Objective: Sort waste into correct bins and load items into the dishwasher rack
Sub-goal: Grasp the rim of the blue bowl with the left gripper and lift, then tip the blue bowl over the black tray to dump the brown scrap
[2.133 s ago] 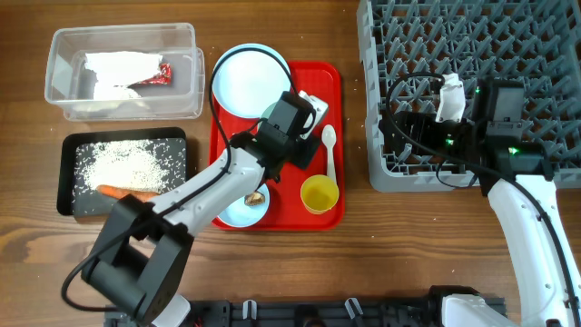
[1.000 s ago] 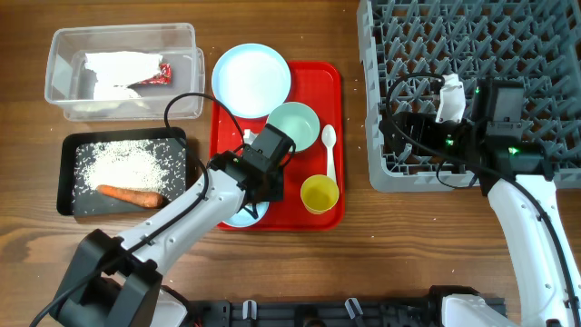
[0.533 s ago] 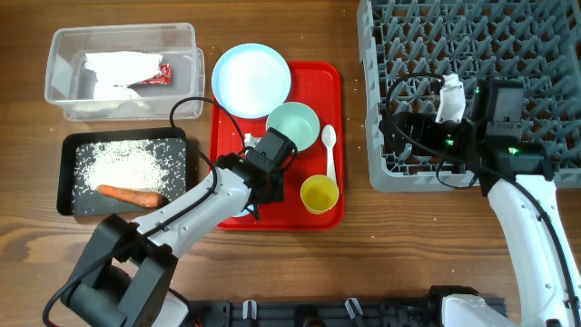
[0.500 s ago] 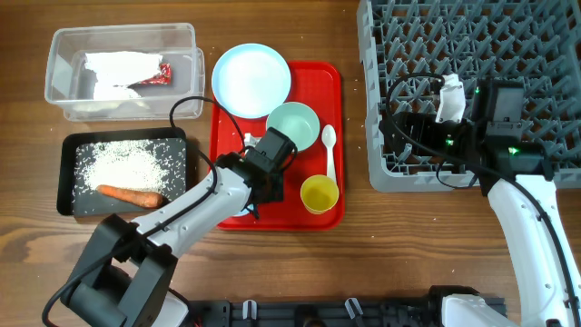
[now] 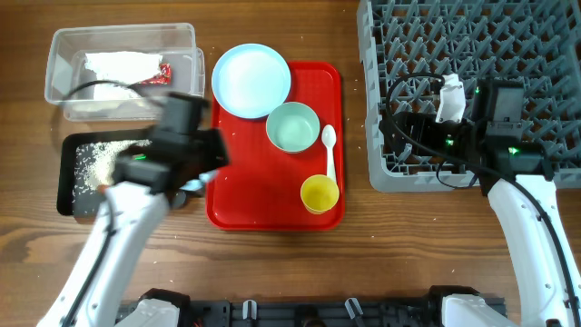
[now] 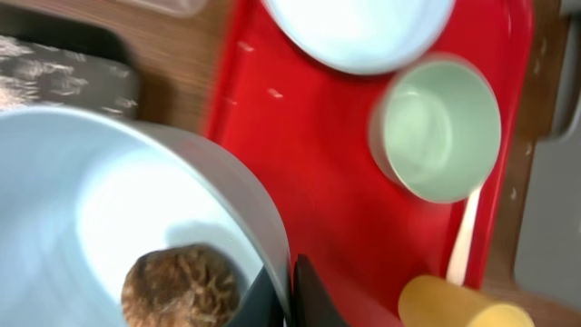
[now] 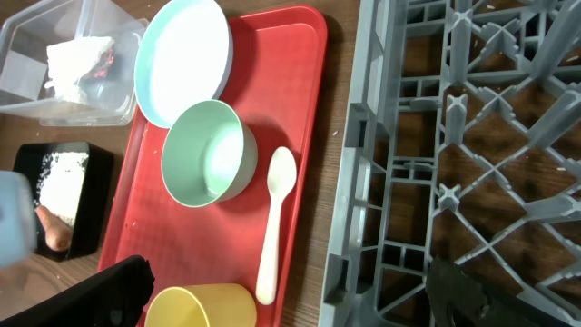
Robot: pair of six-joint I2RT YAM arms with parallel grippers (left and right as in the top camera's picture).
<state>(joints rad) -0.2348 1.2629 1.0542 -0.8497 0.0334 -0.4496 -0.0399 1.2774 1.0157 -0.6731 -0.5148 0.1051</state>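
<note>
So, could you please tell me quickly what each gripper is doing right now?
Left gripper: closed on the rim of the light blue bowl, brown lump inside.
Right gripper: open, holding nothing.

Overhead, the blurred left arm (image 5: 172, 150) covers much of the black tray (image 5: 64, 195). In the left wrist view, the light blue bowl (image 6: 109, 200) runs off the left and bottom edges, and the brown lump (image 6: 180, 289) and yellow cup (image 6: 463, 307) are clipped by the bottom edge.
</note>
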